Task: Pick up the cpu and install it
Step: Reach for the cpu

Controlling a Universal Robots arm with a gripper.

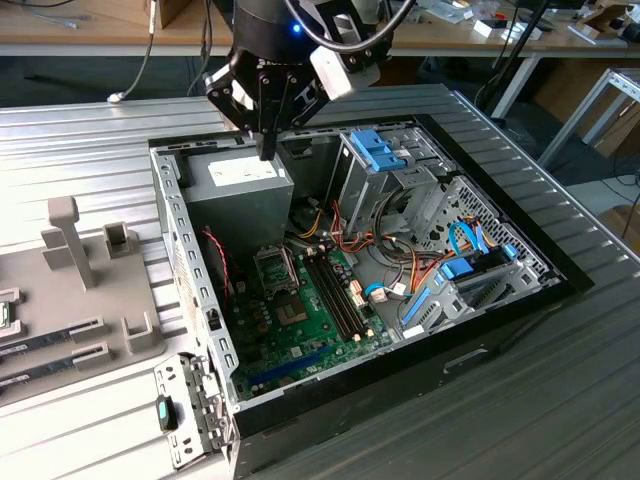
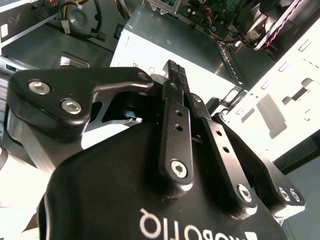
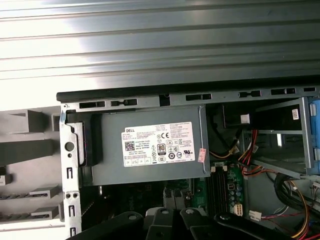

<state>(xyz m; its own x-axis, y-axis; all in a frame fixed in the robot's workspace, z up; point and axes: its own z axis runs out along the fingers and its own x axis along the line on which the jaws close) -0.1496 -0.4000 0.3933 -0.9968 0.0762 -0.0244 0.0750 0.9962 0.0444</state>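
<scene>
I can't pick out the cpu for certain: the socket frame (image 1: 275, 265) on the green board is too dark inside to say whether a chip sits there, and the grey tray (image 1: 40, 285) at the exterior view's left is cut off by the edge. The gripper (image 1: 268, 150) hangs just above the grey power box (image 1: 235, 190) in the open computer case (image 1: 560, 272). Its two fingers (image 2: 176, 125) are drawn together with nothing showing between them, and the socket lies lower, past the box's near edge.
</scene>
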